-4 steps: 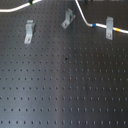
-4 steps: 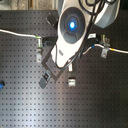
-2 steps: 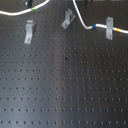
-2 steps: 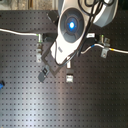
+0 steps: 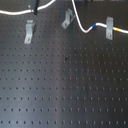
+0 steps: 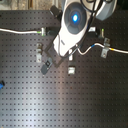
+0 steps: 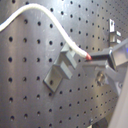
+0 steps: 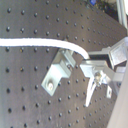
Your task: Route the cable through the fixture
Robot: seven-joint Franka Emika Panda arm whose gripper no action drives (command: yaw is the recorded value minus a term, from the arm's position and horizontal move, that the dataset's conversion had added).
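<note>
The white cable [image 5: 82, 21] runs along the far side of the black board, with yellow and blue bands near the right clip. The fixture [image 5: 67, 19] is the diagonal silver clip in the middle. The cable passes just to the first exterior view's right of it. In both wrist views my gripper [image 7: 94, 62] [image 8: 90, 61] is shut on the cable [image 7: 47, 14] [image 8: 35, 42] right beside the fixture [image 7: 61, 71] [image 8: 59, 74]. The cable is not seated in the fixture. In the second exterior view the arm [image 6: 74, 22] hides the gripper and the fixture. The cable [image 6: 22, 32] leaves it on both sides.
Two straighter silver clips stand on the board, one left [image 5: 29, 33] [image 6: 40, 50] and one right [image 5: 109, 27] [image 6: 104, 50]. One such clip [image 7: 114, 29] shows far off in the first wrist view. A small blue thing [image 6: 1, 84] lies at the second exterior view's left edge.
The arm has moved a little toward the second exterior view's top, carrying the cable with it. The clips have not moved.
</note>
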